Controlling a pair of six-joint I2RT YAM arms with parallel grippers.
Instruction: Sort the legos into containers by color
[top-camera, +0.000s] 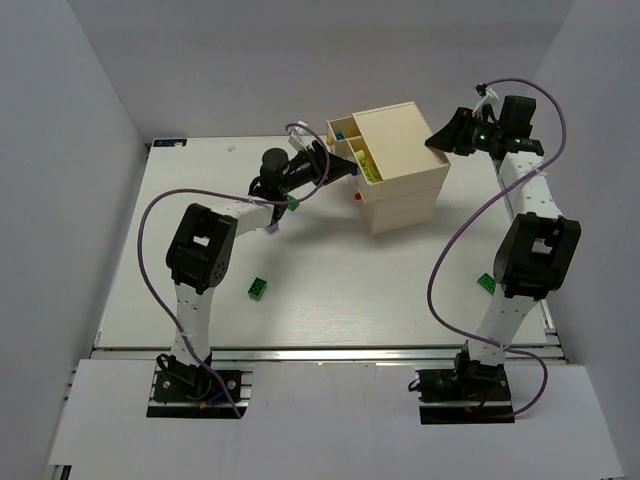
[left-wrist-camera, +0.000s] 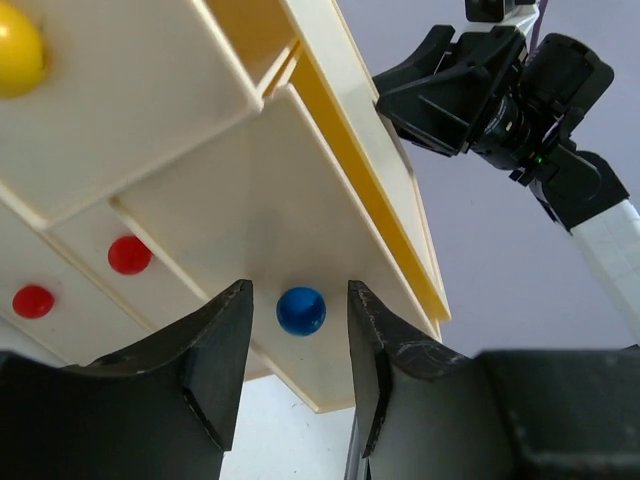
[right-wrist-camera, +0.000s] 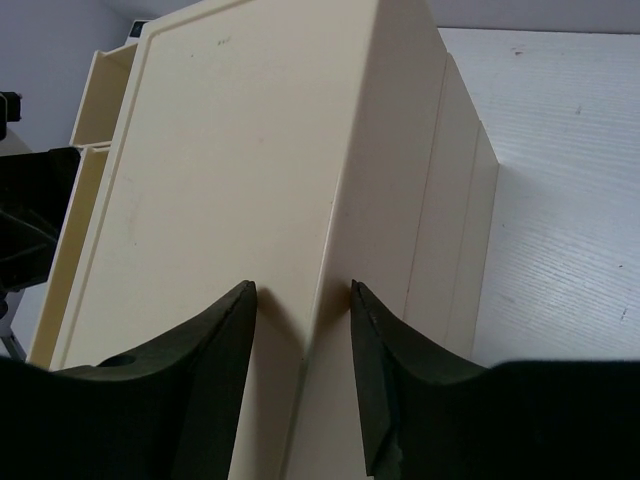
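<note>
The left gripper (left-wrist-camera: 297, 290) has its fingers (left-wrist-camera: 222, 350) spread to either side of the blue knob (left-wrist-camera: 301, 310), with a thin gap on each side, so they pinch nothing. That knob sits on the front of a pulled-out top drawer (left-wrist-camera: 250, 220). The right gripper (right-wrist-camera: 301, 287) straddles the rear top edge of the chest (right-wrist-camera: 250, 150); whether its fingers (right-wrist-camera: 225, 360) press the walls I cannot tell. The chest stands upright at the far middle of the table (top-camera: 330, 300), slightly skewed. Its drawer fronts face left, and the open drawers run lengthwise toward the left arm. Yellow-green bricks (top-camera: 366, 162) lie in one. A green brick (top-camera: 258, 287) lies loose near the left arm, and another green brick (top-camera: 486, 283) by the right.
</note>
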